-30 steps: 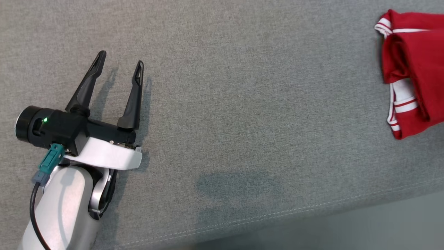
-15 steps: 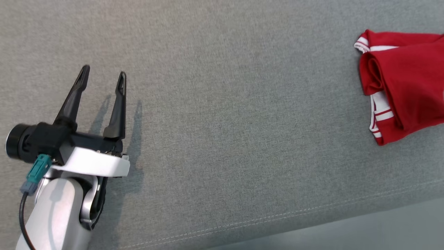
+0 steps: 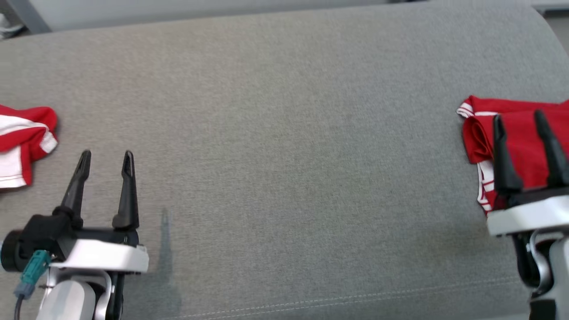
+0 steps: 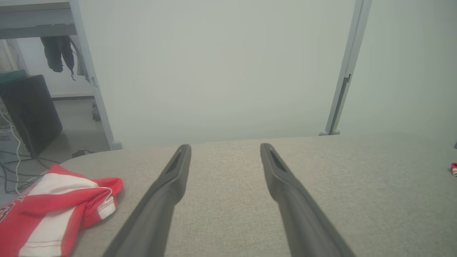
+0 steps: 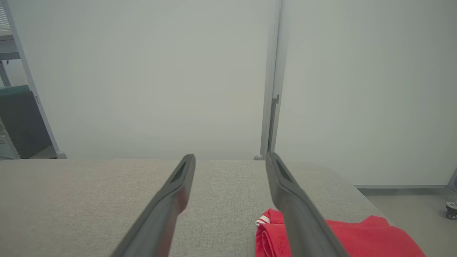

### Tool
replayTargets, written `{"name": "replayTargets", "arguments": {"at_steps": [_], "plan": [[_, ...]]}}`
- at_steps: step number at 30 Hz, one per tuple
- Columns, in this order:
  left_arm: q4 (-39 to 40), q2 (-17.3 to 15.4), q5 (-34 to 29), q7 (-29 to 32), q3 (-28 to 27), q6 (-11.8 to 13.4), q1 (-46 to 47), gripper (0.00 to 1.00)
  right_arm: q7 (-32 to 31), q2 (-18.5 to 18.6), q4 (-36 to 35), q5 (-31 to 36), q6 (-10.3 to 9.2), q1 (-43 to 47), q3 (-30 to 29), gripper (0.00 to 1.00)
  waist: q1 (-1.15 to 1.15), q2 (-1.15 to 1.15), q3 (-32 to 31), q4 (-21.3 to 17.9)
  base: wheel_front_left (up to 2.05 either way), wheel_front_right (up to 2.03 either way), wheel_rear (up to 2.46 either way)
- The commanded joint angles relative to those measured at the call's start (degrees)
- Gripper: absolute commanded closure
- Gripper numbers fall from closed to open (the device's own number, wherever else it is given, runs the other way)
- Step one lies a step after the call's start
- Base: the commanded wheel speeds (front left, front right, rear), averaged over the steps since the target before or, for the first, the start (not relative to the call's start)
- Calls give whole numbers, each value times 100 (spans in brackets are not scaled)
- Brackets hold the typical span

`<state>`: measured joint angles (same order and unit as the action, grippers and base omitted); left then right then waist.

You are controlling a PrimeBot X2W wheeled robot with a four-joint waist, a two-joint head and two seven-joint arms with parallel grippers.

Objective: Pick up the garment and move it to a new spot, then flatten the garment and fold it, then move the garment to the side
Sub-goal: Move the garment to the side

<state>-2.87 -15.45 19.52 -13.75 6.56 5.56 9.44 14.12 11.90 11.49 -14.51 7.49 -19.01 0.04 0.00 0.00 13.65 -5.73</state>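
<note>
Hovering left tool and right tool, both gaping empty; glimpsing folded red garment from right wrist, striped garment from left.

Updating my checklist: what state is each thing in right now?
Left gripper: open, empty.
Right gripper: open, empty, over the right garment.
Right garment: folded, lying free.
Left garment: bunched, not folded, untouched.
</note>
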Motion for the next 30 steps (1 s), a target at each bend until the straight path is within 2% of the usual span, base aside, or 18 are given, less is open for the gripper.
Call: {"name": "replayTargets", "arguments": {"at_steps": [1, 15, 21, 30], "plan": [[69, -102, 47, -49, -233, 32, -16, 0, -33, -9, -229, 98, 0, 177, 32, 0, 0, 0, -292, 235, 0, 0, 0], [-73, 244, 97, -122, -484, 123, -1116, 0, -321, -639, -1058, 518, 0, 2090, -473, 0, 0, 0, -1208, 694, 0, 0, 0], [-36, 273, -1, -124, -433, 63, -1271, 0, -398, -817, -1274, 667, 0, 2422, -516, 0, 0, 0, -1354, 744, 0, 0, 0], [-147, 166, -163, -79, -212, -89, -1166, 0, -448, -883, -1343, 736, 0, 2487, -486, 0, 0, 0, -1371, 723, 0, 0, 0]]}}
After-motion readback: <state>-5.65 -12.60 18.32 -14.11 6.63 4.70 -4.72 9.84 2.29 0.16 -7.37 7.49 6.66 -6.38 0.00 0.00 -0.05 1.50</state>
